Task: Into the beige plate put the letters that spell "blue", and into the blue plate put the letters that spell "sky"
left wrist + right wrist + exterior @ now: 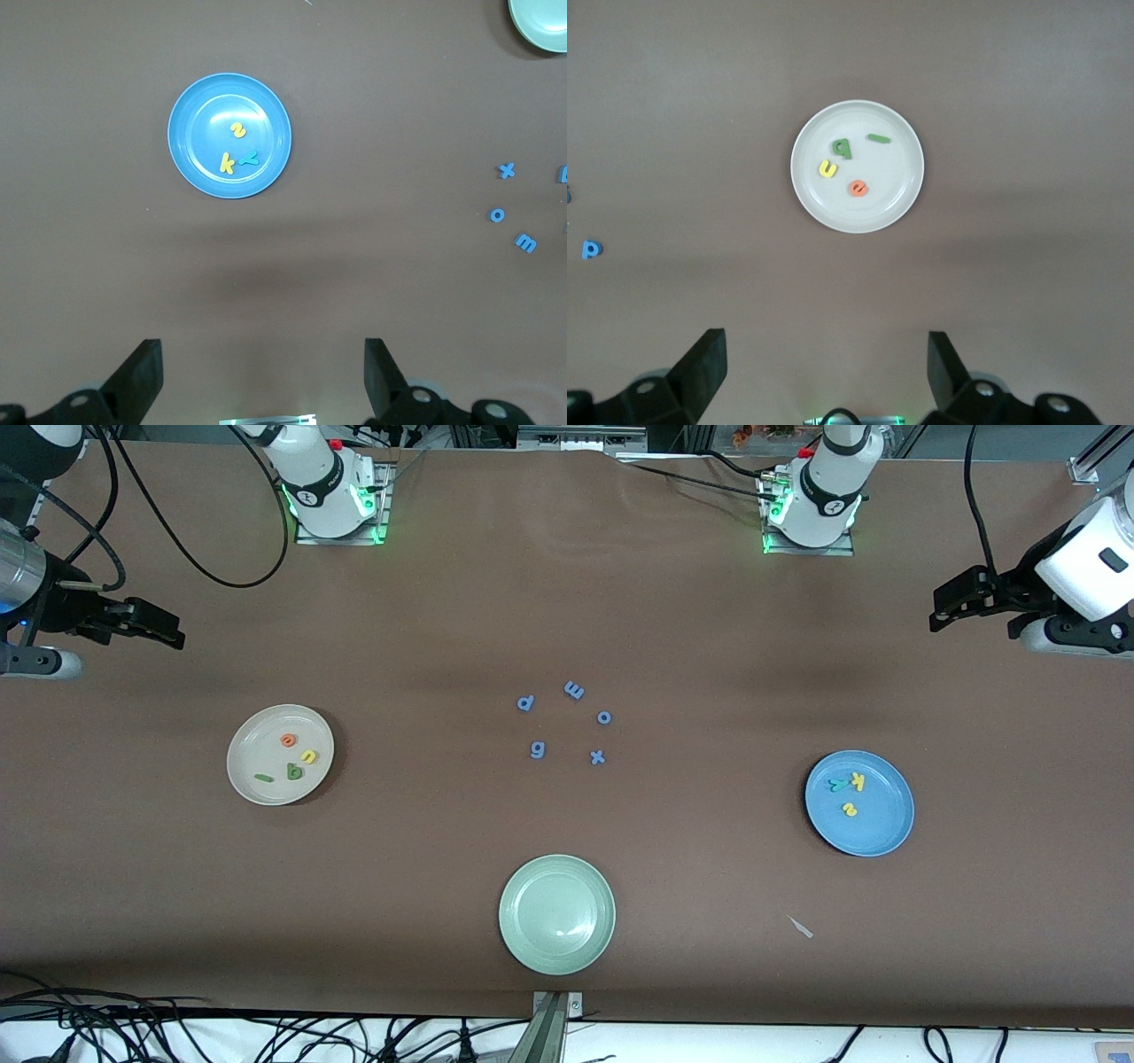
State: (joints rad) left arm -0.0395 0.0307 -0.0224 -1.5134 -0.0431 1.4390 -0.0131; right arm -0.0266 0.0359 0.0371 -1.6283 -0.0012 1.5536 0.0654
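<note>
Looks finished, judging by how things lie. In the beige plate (239, 766), toward the right arm's end of the table: orange e (288, 740), yellow u (308, 756), dark green b (294, 771) and the green bar l (263, 778), all four inside the rim, close together but apart from one another. In the blue plate (877, 828), toward the left arm's end: teal y (836, 784) touching or just beside yellow k (857, 780), yellow s (849, 809) a little nearer the front camera.

Left on the bare table between the two plates, as distractors: blue p (525, 703), m (574, 689), o (604, 717), g (537, 749) and x (597, 757), in a loose ring. Pale green plate (556, 914) nearest the front camera, holding nothing. A small pale scrap (801, 926) on the table near it.

Right gripper (168, 633) hanging over the table's edge at its own end, fingers spread wide, holding nothing; beige plate centred ahead of the spread fingers in the right wrist view (858, 166), well apart from them. Left gripper (946, 609) likewise drawn back over its own end, fingers parted and free of any load; blue plate ahead of it in the left wrist view (229, 135), also well apart.

No relation left to line up, probably: no coloured letter outside its plate, so no long axis to match and no nearer arm to choose. Both arms waiting.
</note>
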